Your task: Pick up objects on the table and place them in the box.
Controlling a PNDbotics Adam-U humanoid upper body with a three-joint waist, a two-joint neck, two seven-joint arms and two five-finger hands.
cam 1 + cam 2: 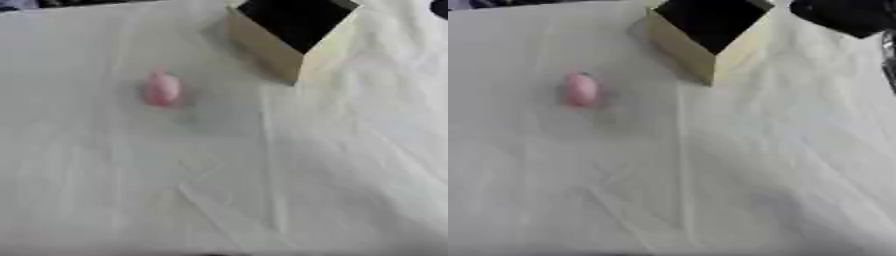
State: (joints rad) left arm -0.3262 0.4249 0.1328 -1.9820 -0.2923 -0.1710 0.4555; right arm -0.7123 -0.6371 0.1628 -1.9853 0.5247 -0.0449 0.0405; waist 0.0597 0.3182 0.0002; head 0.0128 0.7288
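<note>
Fingers cannot be made out: only a black mass [842,17] shows at the far right corner, cut off by the edge, perhaps the right arm or hand. Pink object [161,89], small, rounded and blurred, lies left of centre on the white cloth [262,190], long axis running near to far. Box [293,37], tan-walled, dark inside, open, stands far right of it, well apart.

I can't identify the blurred pink object [161,89]; the box [684,47] top and a black shape [842,17] are cut off.
</note>
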